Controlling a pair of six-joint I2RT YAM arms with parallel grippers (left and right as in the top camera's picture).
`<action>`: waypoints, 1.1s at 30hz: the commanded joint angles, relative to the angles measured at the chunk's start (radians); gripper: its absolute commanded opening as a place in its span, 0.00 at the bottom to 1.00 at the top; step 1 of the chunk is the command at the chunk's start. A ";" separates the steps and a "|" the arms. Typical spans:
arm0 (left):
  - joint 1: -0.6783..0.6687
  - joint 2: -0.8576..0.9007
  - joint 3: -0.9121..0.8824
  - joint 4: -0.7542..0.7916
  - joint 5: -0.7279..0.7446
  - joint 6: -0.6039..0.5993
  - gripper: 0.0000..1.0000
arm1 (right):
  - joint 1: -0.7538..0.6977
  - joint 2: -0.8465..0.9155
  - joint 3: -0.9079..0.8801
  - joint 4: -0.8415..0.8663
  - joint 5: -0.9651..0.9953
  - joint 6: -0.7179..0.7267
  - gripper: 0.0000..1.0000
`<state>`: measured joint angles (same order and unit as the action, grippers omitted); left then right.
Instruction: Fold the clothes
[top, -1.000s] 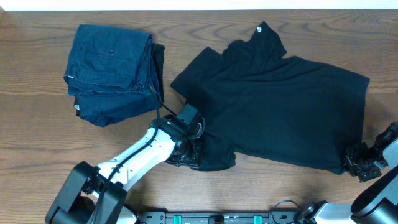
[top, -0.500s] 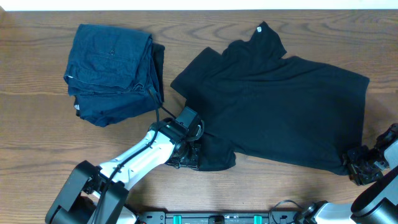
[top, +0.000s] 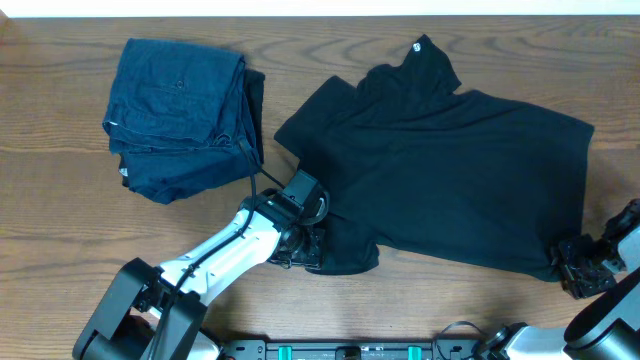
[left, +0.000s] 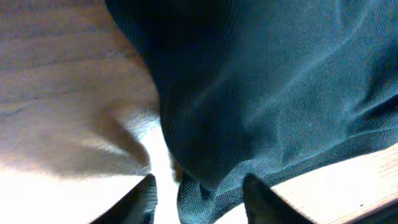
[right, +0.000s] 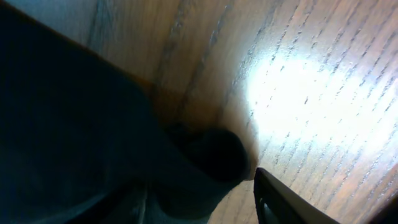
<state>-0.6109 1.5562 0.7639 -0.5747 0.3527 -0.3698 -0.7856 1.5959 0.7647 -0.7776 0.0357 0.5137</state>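
Observation:
The black T-shirt (top: 450, 170) lies spread on the table, with a small white tag (top: 417, 45) at its far edge. My left gripper (top: 305, 248) is at the shirt's near-left corner. In the left wrist view its fingers (left: 199, 202) stand apart with a fold of the black fabric (left: 261, 93) between them. My right gripper (top: 577, 265) is at the shirt's near-right corner. In the right wrist view one finger shows at the right, and the gripper (right: 205, 202) looks open around a bunch of dark fabric (right: 93, 124).
A folded stack of dark blue denim-like clothes (top: 180, 115) sits at the far left. Bare wooden table (top: 60, 220) lies left of and in front of the shirt. The table's near edge is close to both arms.
My right gripper has shifted slightly toward the near edge at the shirt's corner. The left gripper and the shirt have barely moved.

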 joint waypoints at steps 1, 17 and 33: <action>-0.002 0.006 -0.006 0.001 -0.014 -0.003 0.42 | -0.008 0.068 -0.040 0.031 -0.048 -0.031 0.56; -0.002 0.006 -0.006 0.000 -0.014 -0.002 0.42 | -0.008 -0.077 -0.045 0.011 -0.022 -0.035 0.56; -0.002 0.006 -0.006 -0.006 -0.014 -0.002 0.42 | -0.008 -0.078 -0.045 0.027 -0.053 -0.059 0.59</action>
<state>-0.6106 1.5562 0.7639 -0.5766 0.3519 -0.3698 -0.7963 1.5330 0.7288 -0.7559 0.0067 0.4778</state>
